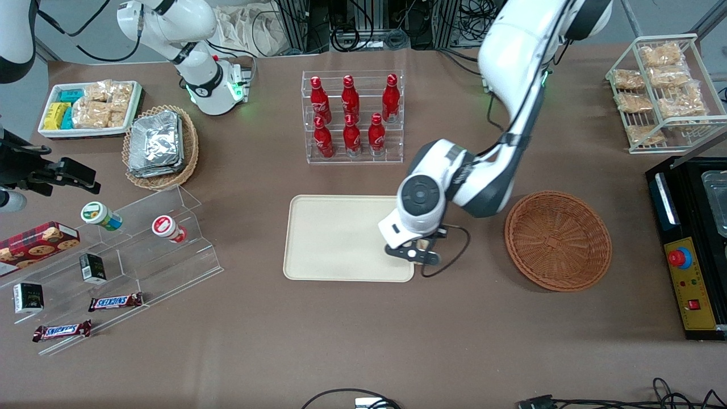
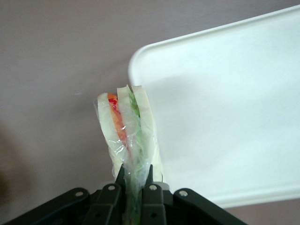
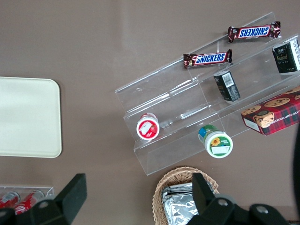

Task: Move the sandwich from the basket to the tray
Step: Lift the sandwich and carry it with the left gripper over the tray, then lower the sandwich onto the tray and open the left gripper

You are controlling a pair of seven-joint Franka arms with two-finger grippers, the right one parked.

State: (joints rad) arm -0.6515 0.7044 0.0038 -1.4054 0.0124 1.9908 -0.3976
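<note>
Brown tabletop, basket (image 1: 558, 241) empty. My gripper (image 1: 421, 250) pinches the sandwich (image 2: 127, 136) over the tray (image 1: 335, 238) corner nearest the basket. I'd shift further over the tray, lower, then release.

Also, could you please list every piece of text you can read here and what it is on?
"SNICKERS": each of the two brown chocolate bars on the clear acrylic step shelf.
Red bottles, round tubs, small dark boxes, red cookie box: print too small to read.
The gripper, jaws shut on the wrapped triangular sandwich at the beige rectangular tray corner: no text.
</note>
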